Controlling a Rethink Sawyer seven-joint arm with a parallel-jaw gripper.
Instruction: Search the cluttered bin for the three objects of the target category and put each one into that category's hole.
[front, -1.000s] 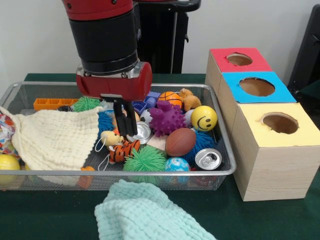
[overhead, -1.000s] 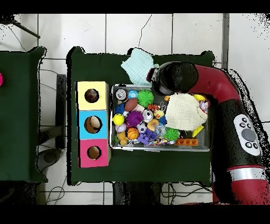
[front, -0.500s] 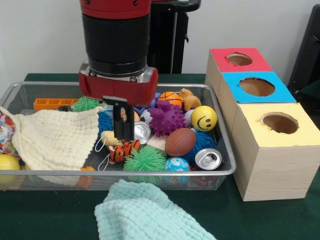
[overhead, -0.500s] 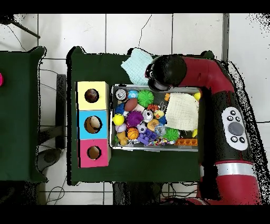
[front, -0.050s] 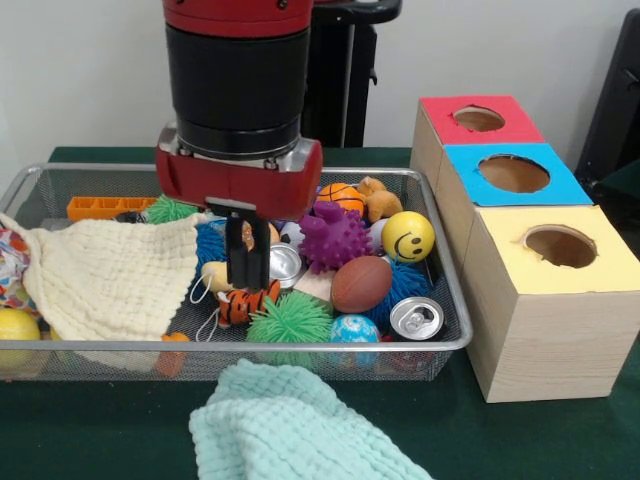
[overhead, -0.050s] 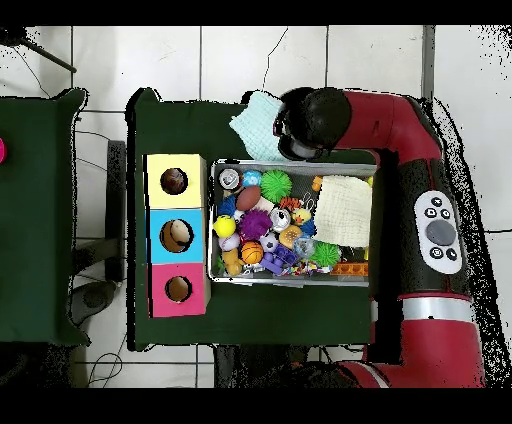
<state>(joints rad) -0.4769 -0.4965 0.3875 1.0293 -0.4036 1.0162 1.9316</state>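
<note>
Just in front of the wire bin (front, -0.050s: 440, 345), the hand (front, -0.050s: 247, 262) hangs high with its black fingers drawn close together, gripping nothing I can make out, tips nearer the camera than a small tiger toy (front, -0.050s: 245, 298) and an upturned silver can (front, -0.050s: 282, 266). Right of it lie a purple spiky ball (front, -0.050s: 335, 238), a brown football (front, -0.050s: 361, 284) and a yellow smiley ball (front, -0.050s: 408, 236) (no readable writing anywhere). A cream cloth (front, -0.050s: 110, 275) covers the bin's left. Three boxes stand on the tabletop (front, -0.050s: 90, 430), with red (front, -0.050s: 478, 120), blue (front, -0.050s: 512, 174) and yellow (front, -0.050s: 560, 247) holed tops.
</note>
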